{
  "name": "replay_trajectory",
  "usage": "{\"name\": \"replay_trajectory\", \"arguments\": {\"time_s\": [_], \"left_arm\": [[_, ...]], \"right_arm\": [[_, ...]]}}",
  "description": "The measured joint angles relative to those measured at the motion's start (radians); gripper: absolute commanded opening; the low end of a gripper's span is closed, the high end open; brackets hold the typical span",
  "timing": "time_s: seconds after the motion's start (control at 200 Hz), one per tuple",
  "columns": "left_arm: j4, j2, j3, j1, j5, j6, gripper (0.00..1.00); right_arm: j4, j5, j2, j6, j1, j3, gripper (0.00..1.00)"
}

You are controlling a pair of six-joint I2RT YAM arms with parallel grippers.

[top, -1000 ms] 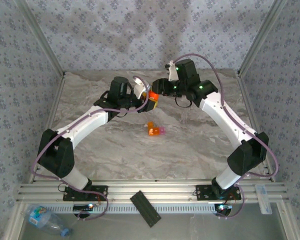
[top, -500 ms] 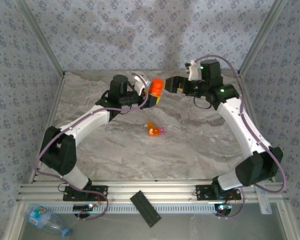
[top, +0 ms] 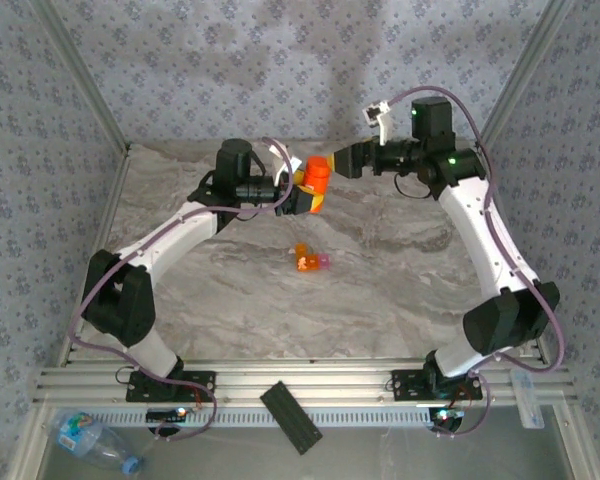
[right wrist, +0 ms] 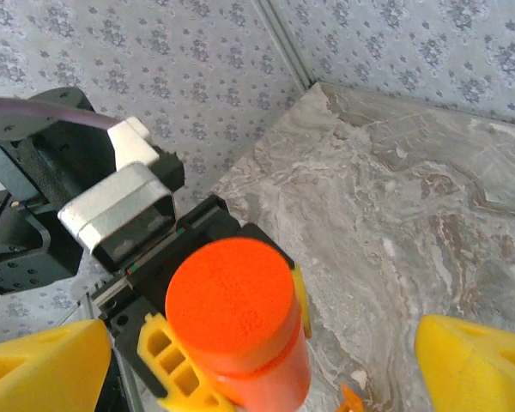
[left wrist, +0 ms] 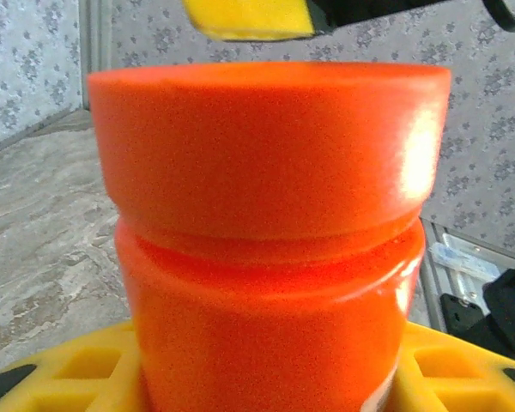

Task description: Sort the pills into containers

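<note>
Upper centre, the left gripper [top: 312, 200] grips an upright orange pill bottle [top: 316, 176]. The right gripper [top: 342, 160] gapes empty just right of it, seemingly apart.

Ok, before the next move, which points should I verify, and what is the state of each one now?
1. Left gripper grips the pill bottle: ok, its yellow fingers sit on both sides of it.
2. Cap on the bottle: ok. Whether it is tight: cannot tell.
3. Right gripper open and apart from the bottle: ok.
4. Small orange compartment lies free on the table: ok, no arm is over it.
5. Where the pills are: cannot tell.
</note>
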Motion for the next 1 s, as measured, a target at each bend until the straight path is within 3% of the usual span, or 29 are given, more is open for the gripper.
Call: {"name": "replay_trajectory", "arguments": {"time_s": [0.4, 0.72, 0.879, 0.999], "left_arm": [[-0.026, 0.011, 0.002, 0.0, 0.028, 0.001, 0.0], [-0.033, 0.011, 0.002, 0.0, 0.032, 0.001, 0.0], [-0.037, 0.011, 0.002, 0.0, 0.018, 0.001, 0.0], [-0.048, 0.011, 0.0, 0.0, -0.04, 0.002, 0.0]], "right_arm": [[-0.099, -0.003, 0.099, -0.049, 0.071, 0.081, 0.8], [-0.135, 0.011, 0.103, -0.084, 0.085, 0.087, 0.44], [-0.122, 0.035, 0.102, -0.074, 0.093, 0.081, 0.41], [-0.068, 0.13, 0.086, -0.019, 0.121, 0.043, 0.4]]}}
